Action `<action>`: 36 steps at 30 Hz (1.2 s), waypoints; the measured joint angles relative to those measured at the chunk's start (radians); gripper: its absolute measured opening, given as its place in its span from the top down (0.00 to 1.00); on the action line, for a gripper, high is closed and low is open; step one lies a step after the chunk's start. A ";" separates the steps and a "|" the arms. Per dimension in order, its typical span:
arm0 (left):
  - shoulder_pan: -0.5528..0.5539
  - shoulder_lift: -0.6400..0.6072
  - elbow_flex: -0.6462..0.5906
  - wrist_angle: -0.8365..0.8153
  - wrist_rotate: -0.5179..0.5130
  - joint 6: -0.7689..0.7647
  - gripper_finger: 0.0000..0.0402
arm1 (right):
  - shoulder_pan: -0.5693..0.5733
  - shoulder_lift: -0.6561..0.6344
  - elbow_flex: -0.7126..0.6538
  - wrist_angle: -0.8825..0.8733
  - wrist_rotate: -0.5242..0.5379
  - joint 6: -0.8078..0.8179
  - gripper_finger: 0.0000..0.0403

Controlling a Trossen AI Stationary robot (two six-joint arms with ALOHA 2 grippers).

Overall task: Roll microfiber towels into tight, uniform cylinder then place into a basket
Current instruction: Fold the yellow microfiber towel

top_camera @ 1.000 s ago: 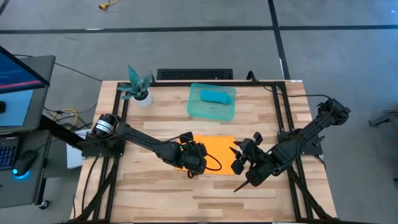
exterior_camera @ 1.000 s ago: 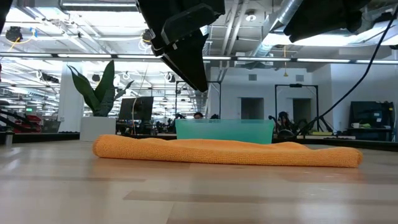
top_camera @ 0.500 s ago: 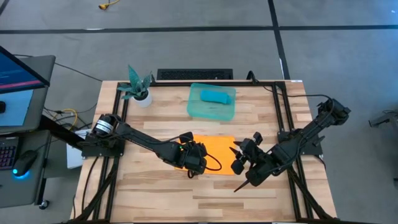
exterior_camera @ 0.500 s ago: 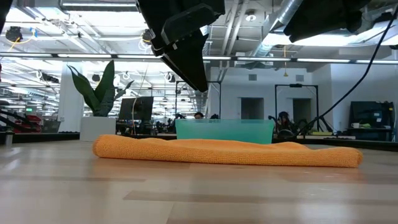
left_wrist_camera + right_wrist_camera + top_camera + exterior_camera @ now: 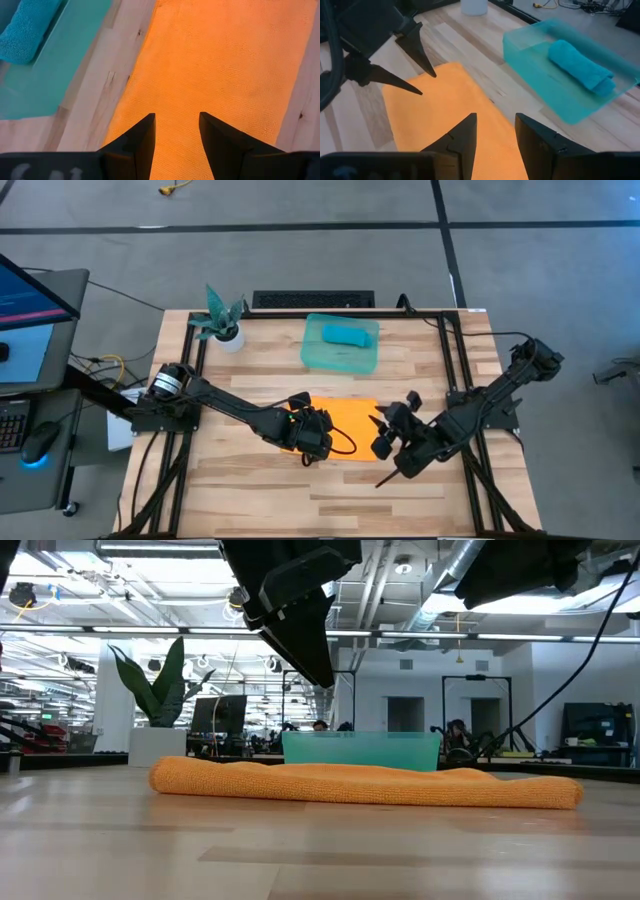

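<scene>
The orange towel [image 5: 345, 418] lies spread flat on the table's middle; it also shows in the low view [image 5: 365, 785]. My left gripper [image 5: 318, 438] is open and hovers above the towel's near left part [image 5: 210, 65], clear of it in the low view [image 5: 305, 630]. My right gripper [image 5: 384, 438] is open and hovers above the towel's far right corner. The turquoise towel [image 5: 349, 333], rolled up, lies inside the teal-green basket [image 5: 325, 358] at the far middle, also seen in the right wrist view [image 5: 580, 65].
A small white pot with a teal plant [image 5: 224, 325] stands at the far left corner. A dark bar [image 5: 312, 299] lies along the far edge behind the basket. Bare wood lies near of the towel [image 5: 330, 490].
</scene>
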 joint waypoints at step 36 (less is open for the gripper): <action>-0.090 0.002 -0.182 0.164 0.093 0.245 0.64 | -0.138 0.000 -0.160 0.052 -0.403 -0.231 0.68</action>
